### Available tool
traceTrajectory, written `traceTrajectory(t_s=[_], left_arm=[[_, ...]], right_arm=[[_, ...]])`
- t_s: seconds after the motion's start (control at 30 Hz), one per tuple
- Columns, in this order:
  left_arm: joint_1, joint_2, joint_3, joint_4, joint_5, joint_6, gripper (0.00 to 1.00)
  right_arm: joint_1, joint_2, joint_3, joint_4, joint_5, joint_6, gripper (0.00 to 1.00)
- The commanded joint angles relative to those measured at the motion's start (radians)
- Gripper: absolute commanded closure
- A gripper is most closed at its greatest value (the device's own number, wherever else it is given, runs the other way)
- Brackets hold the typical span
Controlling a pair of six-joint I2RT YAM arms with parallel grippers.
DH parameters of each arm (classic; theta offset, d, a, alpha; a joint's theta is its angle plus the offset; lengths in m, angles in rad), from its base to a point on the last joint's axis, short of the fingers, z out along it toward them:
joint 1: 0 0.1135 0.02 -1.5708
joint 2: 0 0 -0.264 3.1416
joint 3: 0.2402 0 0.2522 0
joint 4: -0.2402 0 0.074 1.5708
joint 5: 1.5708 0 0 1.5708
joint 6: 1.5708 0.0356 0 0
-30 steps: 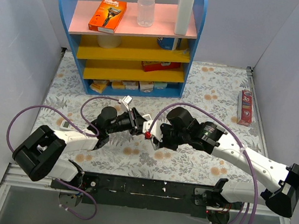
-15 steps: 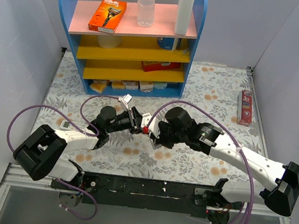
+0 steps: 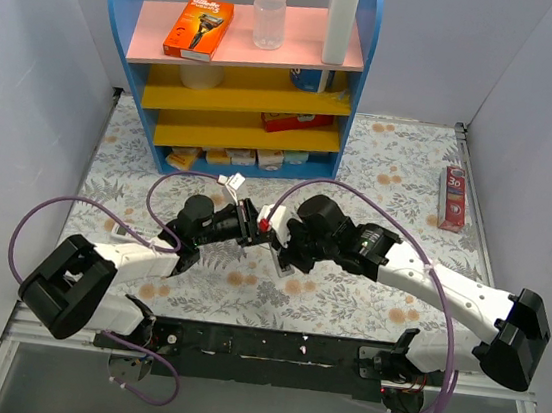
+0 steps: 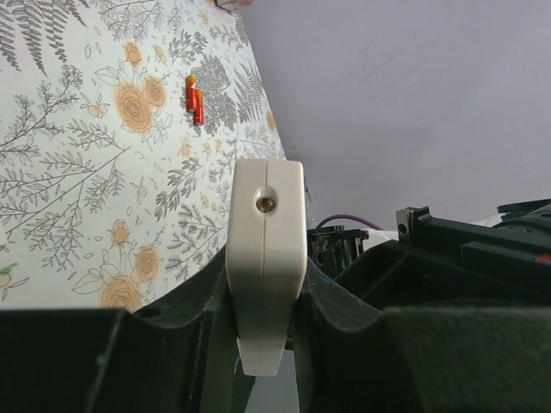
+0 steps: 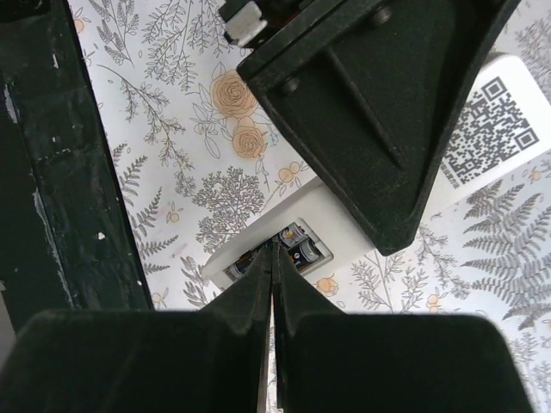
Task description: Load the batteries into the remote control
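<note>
Your right arm has swung further left across the counter (image 3: 391, 170) in the last second, bringing the right gripper (image 3: 274, 242) up against the left gripper (image 3: 245, 225). The right jaws, a little apart a second ago, are now pinched fully together with nothing between them. That looks like a pressing or nudging move, not a carry.

The left jaws have not changed. They stay clenched on the remote control (image 4: 265, 232), holding it off the counter with its back turned to the right wrist camera.

In that view the battery bay is open, and the batteries (image 5: 295, 243) appear to lie inside it, right at the closed right tips. You cannot tell whether the tips touch them. Loading looks nearly done, but the cover is not yet on.
</note>
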Motion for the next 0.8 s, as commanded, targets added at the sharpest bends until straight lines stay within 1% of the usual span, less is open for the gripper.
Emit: traceTrajectory(t_s=[0.0,0.07,0.13,0.27,0.3,0.37,0.4,0.43,0.47,0.5,0.57,0.67,0.7,0.77], left_arm=[[-0.016,-0.087,0.06,0.044,0.021,0.013,1.0],[-0.016,-0.093,0.042,0.024,-0.034,0.02,1.0],[-0.016,-0.101,0.011,0.0,-0.075,0.023,1.0],[-0.011,-0.102,-0.041,-0.019,-0.161,0.01,1.0],[-0.01,-0.102,-0.049,-0.022,-0.192,0.005,1.0],[-0.005,-0.098,-0.07,-0.028,-0.216,0.007,1.0],[-0.002,-0.093,-0.078,-0.027,-0.224,0.007,1.0],[0.001,-0.091,-0.087,-0.025,-0.236,0.007,1.0],[0.004,-0.091,-0.092,-0.022,-0.241,0.008,1.0],[0.01,-0.091,-0.096,-0.022,-0.249,0.011,1.0],[0.013,-0.099,-0.115,-0.042,-0.285,0.016,1.0],[0.031,-0.145,-0.155,-0.1,-0.37,0.016,1.0],[0.045,-0.185,-0.168,-0.118,-0.39,0.019,1.0],[0.062,-0.234,-0.193,-0.181,-0.439,0.023,1.0]], right_arm=[[-0.004,0.046,0.047,0.031,0.016,0.088,0.94],[-0.004,0.034,0.07,0.025,0.024,0.105,0.92],[-0.004,0.022,0.1,0.019,0.028,0.122,0.87],[-0.004,-0.03,0.145,-0.039,0.078,0.163,0.8],[-0.004,-0.041,0.148,-0.047,0.091,0.183,0.77],[-0.007,-0.071,0.15,-0.067,0.145,0.209,0.74],[-0.007,-0.081,0.148,-0.087,0.148,0.23,0.69],[-0.01,-0.093,0.143,-0.097,0.2,0.24,0.64],[-0.015,-0.11,0.127,-0.107,0.214,0.251,0.61],[-0.018,-0.121,0.114,-0.12,0.225,0.264,0.54],[-0.024,-0.141,0.087,-0.127,0.239,0.278,0.53],[-0.028,-0.147,0.022,-0.098,0.239,0.31,0.43],[-0.03,-0.144,-0.01,-0.084,0.236,0.313,0.38],[-0.03,-0.118,-0.034,-0.044,0.228,0.314,0.35]])
